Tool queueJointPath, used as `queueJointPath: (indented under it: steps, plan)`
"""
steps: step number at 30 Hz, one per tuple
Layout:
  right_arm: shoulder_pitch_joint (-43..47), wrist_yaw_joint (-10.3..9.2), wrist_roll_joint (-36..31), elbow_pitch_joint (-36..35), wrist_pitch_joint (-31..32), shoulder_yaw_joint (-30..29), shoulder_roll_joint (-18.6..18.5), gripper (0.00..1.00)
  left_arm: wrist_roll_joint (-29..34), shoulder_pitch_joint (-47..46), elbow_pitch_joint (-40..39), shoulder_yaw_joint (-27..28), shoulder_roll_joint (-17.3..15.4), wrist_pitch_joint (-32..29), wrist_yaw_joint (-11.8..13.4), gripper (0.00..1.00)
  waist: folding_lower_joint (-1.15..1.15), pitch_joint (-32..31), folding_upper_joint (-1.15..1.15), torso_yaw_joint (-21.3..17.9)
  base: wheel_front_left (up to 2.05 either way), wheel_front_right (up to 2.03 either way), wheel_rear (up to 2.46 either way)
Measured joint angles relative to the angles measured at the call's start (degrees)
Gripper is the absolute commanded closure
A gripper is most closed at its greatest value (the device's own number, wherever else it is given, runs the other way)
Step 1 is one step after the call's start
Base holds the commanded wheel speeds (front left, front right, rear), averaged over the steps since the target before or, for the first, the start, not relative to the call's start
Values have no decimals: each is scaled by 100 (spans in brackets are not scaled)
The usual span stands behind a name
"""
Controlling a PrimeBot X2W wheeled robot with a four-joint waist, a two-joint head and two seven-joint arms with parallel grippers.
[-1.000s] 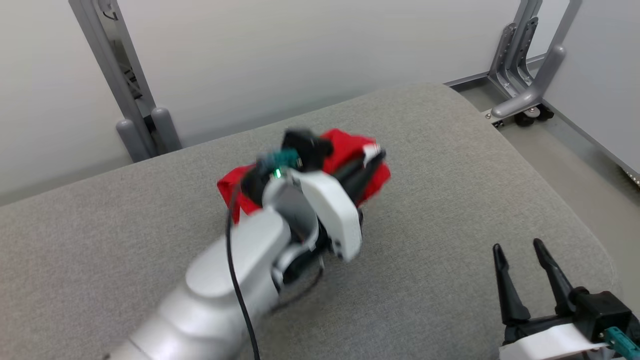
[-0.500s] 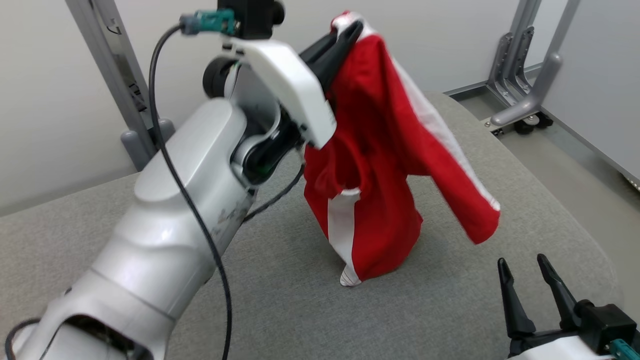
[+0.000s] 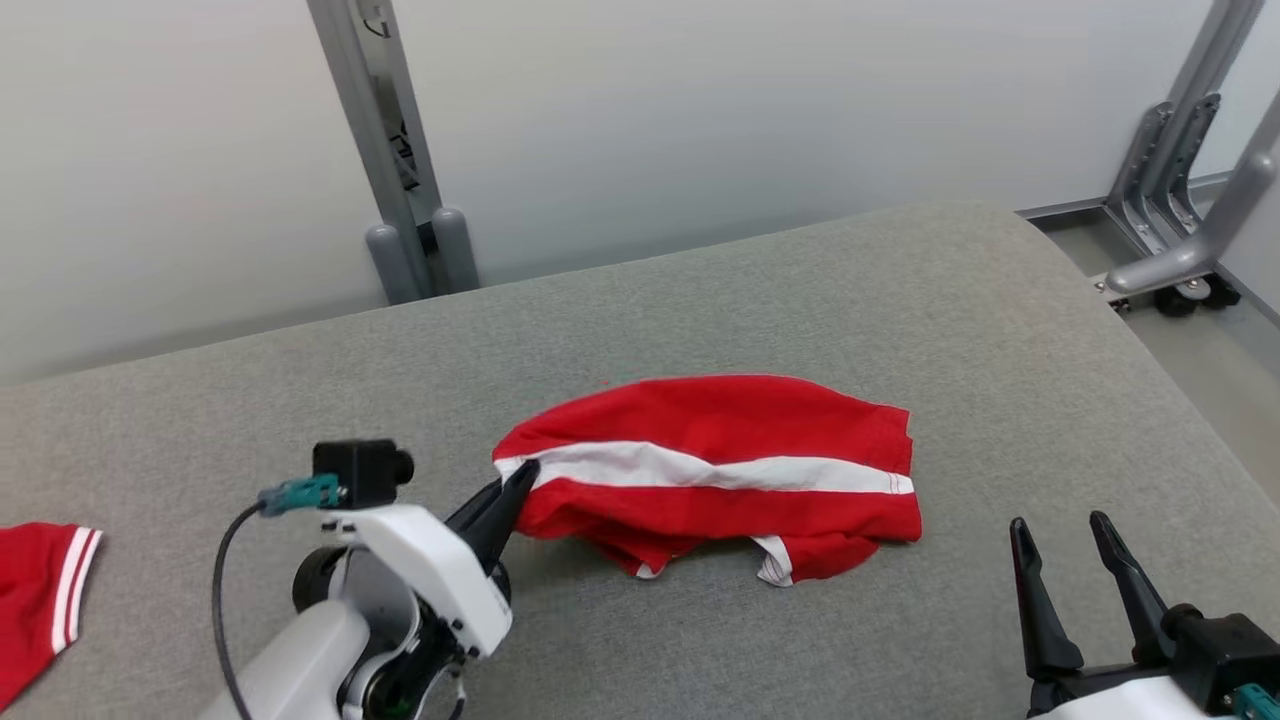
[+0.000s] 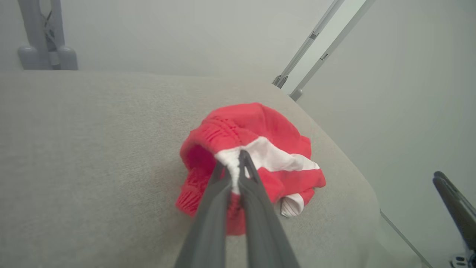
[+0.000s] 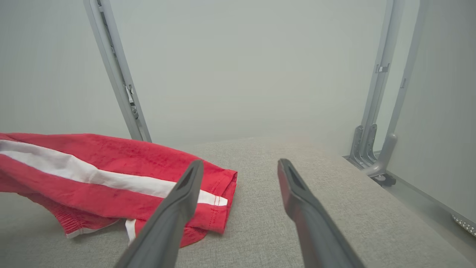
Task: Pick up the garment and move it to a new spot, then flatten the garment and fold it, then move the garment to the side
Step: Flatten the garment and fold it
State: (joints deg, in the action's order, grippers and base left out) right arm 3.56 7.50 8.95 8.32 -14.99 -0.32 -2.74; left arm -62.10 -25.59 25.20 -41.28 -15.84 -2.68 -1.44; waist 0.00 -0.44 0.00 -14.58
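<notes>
The garment (image 3: 720,430) is red with a white stripe and lies stretched left to right on the grey padded surface (image 3: 900,290). My left gripper (image 3: 525,470) is shut on the garment's left end, at the stripe. In the left wrist view the left gripper (image 4: 232,160) pinches the white band of the garment (image 4: 260,123), whose open waist gapes to the left. My right gripper (image 3: 1060,522) stands open at the lower right, apart from the cloth. In the right wrist view the right gripper (image 5: 238,162) holds nothing, and the garment's hem end (image 5: 111,160) lies to its left.
Another red piece with white stripes (image 3: 40,590) lies at the left edge of the surface. A grey metal post (image 3: 400,200) stands behind, and frame legs (image 3: 1170,270) stand on the floor at the right. The surface rounds off to the right. The right gripper's finger (image 4: 453,208) shows in the left wrist view.
The left arm lifted the bunched garment high, then brought it down; it now lies spread on the surface, still gripped. The head view has shifted. The right gripper stayed open in place.
</notes>
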Motion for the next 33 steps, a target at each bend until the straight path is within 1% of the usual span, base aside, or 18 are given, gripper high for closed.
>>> queueJointPath:
  steps: [2,5,9,13,14,15,16,17,18,19,23,27,30,33]
  plan:
    - [9,0,0,11,-1,19,0,0,-22,334,-323,51,-194,166,-11,100,0,-4,0,110,0,0,0]
    - [38,0,1,25,0,64,1,0,-198,869,-737,118,-400,245,-81,100,0,-21,0,264,0,0,0]
    - [49,0,0,81,0,136,2,0,-71,1202,-969,88,-768,318,27,100,0,-52,0,435,0,0,0]
    - [51,0,-1,134,-1,202,0,0,169,1363,-1088,-16,-969,382,103,100,0,-103,0,569,0,0,0]
    - [53,0,0,159,0,233,0,0,252,1370,-1088,-52,-1029,390,149,91,0,-121,0,599,0,0,0]
    - [54,0,0,180,-1,259,2,0,342,1372,-1074,-87,-1083,391,199,67,0,-140,0,627,0,0,0]
    - [55,0,0,197,-1,276,2,0,427,1380,-1054,-130,-1121,391,248,58,0,-159,0,652,0,0,0]
    - [54,0,0,216,0,300,1,0,479,1405,-1029,-145,-1131,405,304,58,0,-178,0,672,0,0,0]
    - [53,0,7,258,0,354,1,0,500,1469,-987,-143,-1111,475,394,41,0,-217,0,700,0,0,0]
    - [52,0,11,272,0,387,1,0,528,1493,-975,-135,-1098,549,460,0,0,-237,0,708,0,0,0]
    - [58,0,19,323,-1,453,0,0,701,1581,-932,-2,-1049,1037,739,0,0,-327,0,754,0,0,0]
    - [122,0,13,426,-1,706,-1,0,678,1896,-973,62,-958,1336,843,0,0,-471,0,797,0,0,0]
    - [169,0,-23,486,-1,888,7,0,789,2084,-1029,177,-961,1544,1112,0,0,-601,0,826,0,0,0]
    - [180,0,-34,521,0,891,2,0,969,2231,-1161,522,-888,1716,1512,0,0,-718,0,872,0,0,0]
